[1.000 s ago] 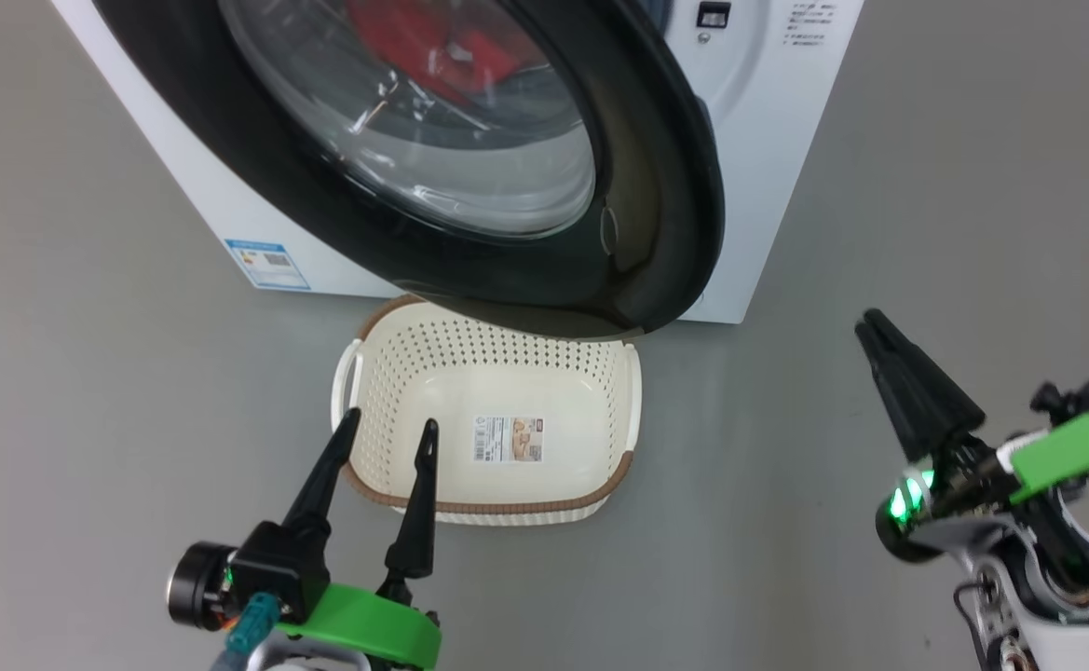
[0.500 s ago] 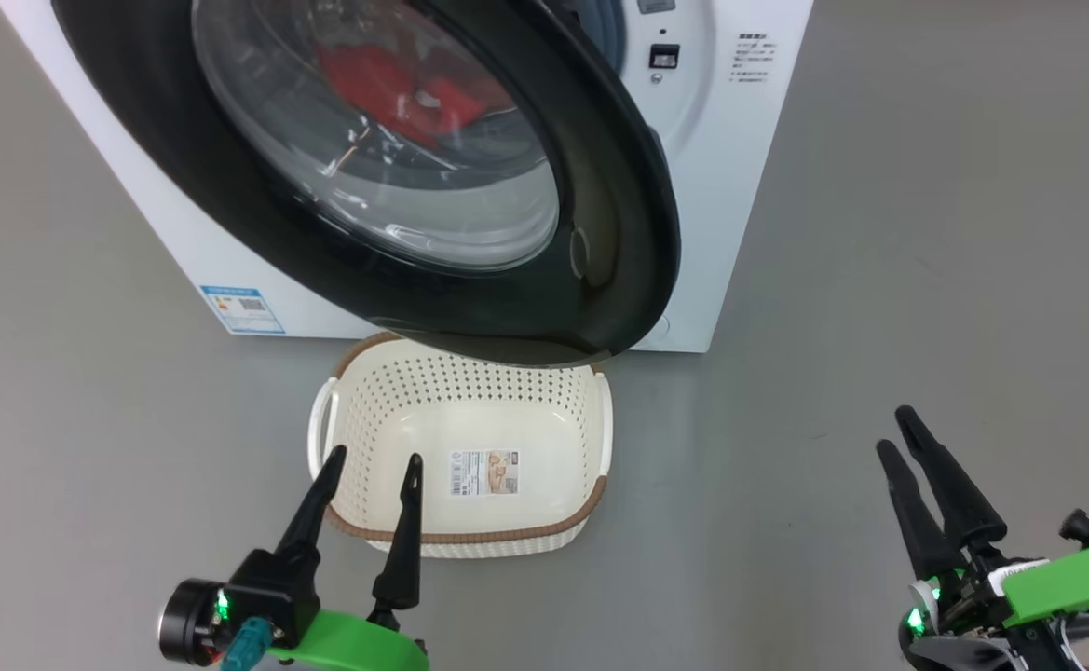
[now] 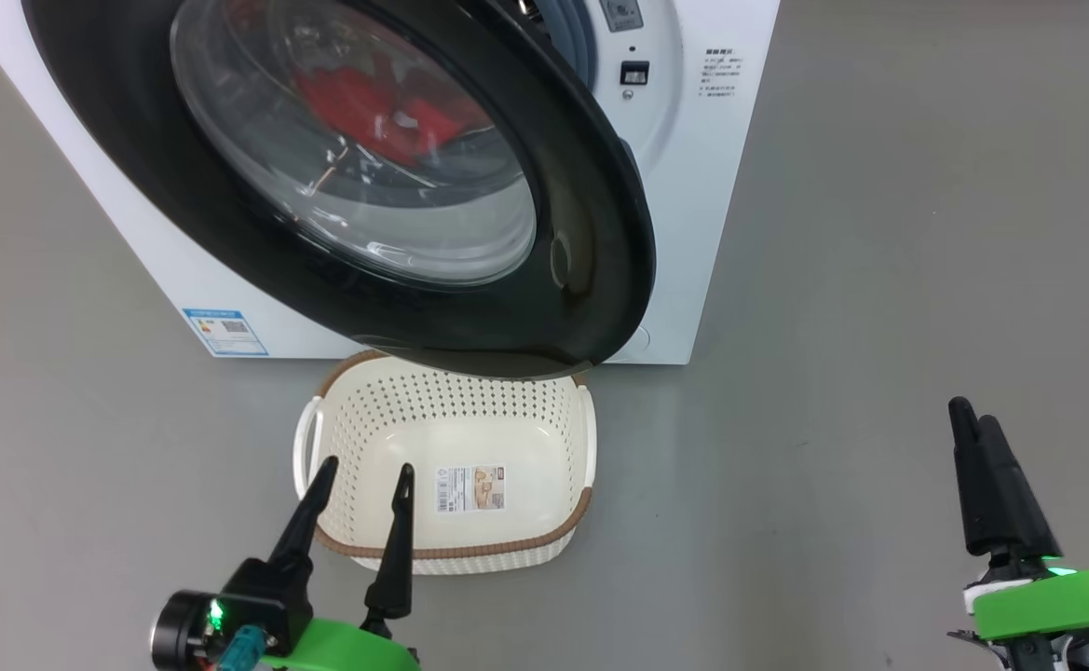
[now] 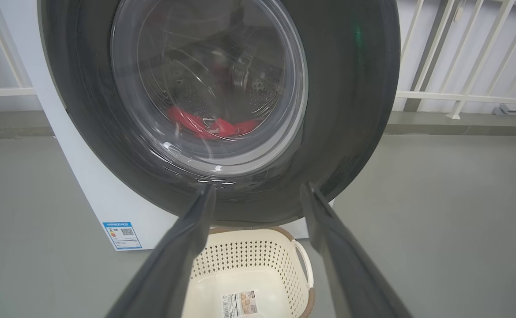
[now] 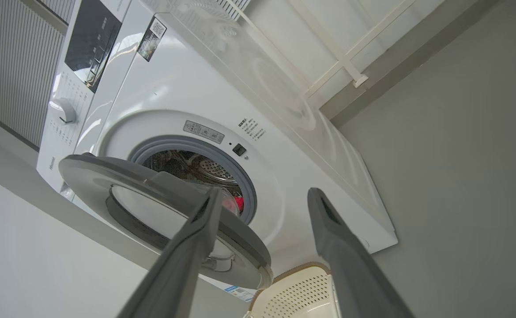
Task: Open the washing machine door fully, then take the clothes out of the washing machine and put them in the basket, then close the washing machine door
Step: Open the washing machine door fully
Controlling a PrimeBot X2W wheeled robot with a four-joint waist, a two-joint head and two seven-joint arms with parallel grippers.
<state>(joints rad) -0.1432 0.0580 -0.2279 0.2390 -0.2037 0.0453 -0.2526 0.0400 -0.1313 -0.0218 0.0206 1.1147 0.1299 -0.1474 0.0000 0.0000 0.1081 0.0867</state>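
A smooth, matte grey floor [image 3: 879,233] stretches all around. In the left wrist view, a white railing [image 4: 461,95] of upright, slanted and horizontal bars runs along the back, its foot resting on a low grey kerb [image 4: 438,126] before a pale wall [image 4: 483,53]. The right wrist view shows a grey ribbed panel [image 5: 15,66] at its upper left.

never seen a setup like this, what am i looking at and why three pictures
A two-armed robot faces a white front-loading washing machine on a grey floor. The view looking down is from its head camera. The other two are from cameras on its wrists, looking along the dark left fingers and right fingers. Both pairs are open, holding nothing. The round black-rimmed glass door is partly open, bright red clothes lie inside the machine, and an empty cream perforated plastic basket sits below the door.
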